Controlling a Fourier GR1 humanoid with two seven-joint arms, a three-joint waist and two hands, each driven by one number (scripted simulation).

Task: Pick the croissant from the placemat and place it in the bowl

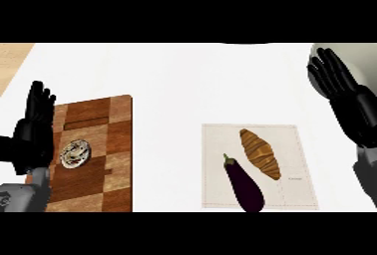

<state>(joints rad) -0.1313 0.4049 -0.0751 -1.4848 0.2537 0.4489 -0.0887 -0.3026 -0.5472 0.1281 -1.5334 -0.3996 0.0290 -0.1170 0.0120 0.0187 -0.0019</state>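
Nothing looked done yet: the croissant point(260, 153) lay on the placemat point(221, 149) beside an eggplant point(246, 187), below-left of the right robot hand point(340, 84), which was wide open, holding nothing.

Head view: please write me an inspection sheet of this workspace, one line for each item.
Surface: white counter; wooden board at left.
Job's things: croissant on placemat; large grey bowl at upper right, behind the right hand.
Clutter: eggplant on the placemat, beside the croissant.
Hands: left hand open at left edge; right hand open at right edge; both hold nothing.
Cables: nothing seen.
Surroundings: wood strip at upper left.
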